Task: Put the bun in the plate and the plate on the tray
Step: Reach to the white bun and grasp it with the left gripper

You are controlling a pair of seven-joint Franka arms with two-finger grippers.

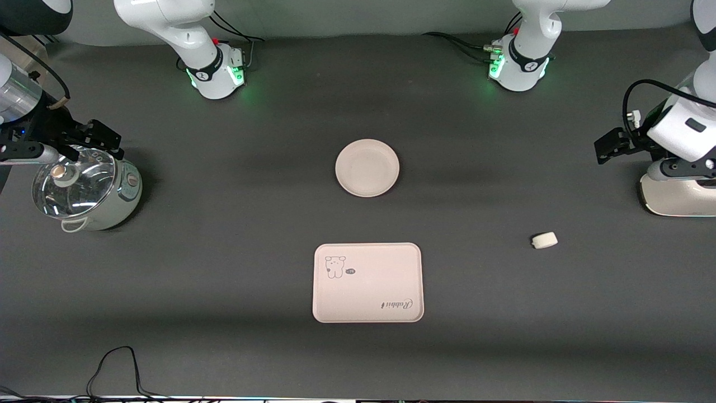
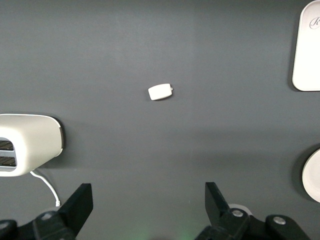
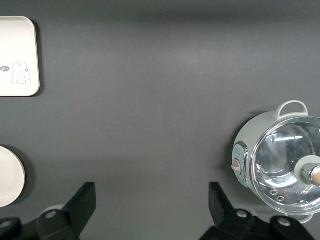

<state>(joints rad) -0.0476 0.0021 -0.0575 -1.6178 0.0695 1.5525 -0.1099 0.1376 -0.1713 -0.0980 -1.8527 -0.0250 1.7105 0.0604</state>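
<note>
The bun (image 1: 544, 240) lies loose on the table toward the left arm's end from the tray (image 1: 367, 282), the empty plate (image 1: 367, 168) farther from the camera than the tray, unloaded because both the left gripper (image 2: 145, 210) and right gripper (image 3: 152, 210) hang wide open, empty, out by the toaster (image 1: 677, 196) and glass-lidded cooker (image 1: 84, 190).

Wide open mat around the bun (image 1: 544, 240) at right of frame. Only the toaster (image 1: 677, 193) crowds its upper right, cooker (image 1: 89, 193) sits far left.
</note>
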